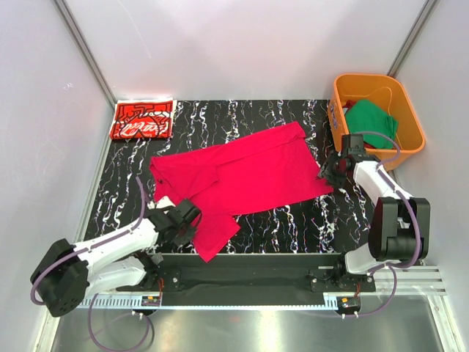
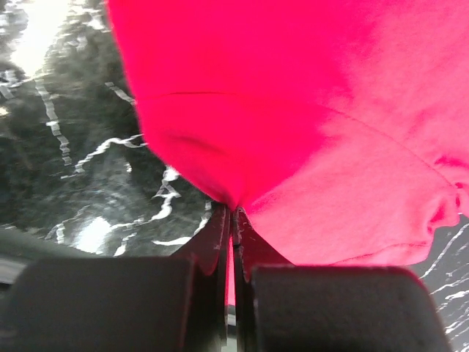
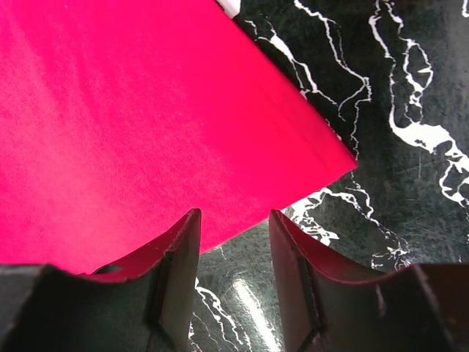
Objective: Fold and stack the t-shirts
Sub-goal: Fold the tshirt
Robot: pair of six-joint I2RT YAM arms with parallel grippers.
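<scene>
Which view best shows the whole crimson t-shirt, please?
The top external view: the crimson t-shirt shows there spread out, nearly whole. The left wrist view gives only a pinched fold, the right wrist only one corner.

The spread t-shirt (image 1: pixel 242 172) lies across the middle of the counter (image 1: pixel 293 220), and the folded t-shirt (image 1: pixel 143 119) lies well apart from it at the far left corner. The tub (image 1: pixel 412 110) stands at the far right corner with a third t-shirt (image 1: pixel 374 121) inside it. The left hand (image 1: pixel 189 220) sits on the spread t-shirt's near left part, and the right hand (image 1: pixel 331 170) sits at its right edge, nearer than the tub.
</scene>
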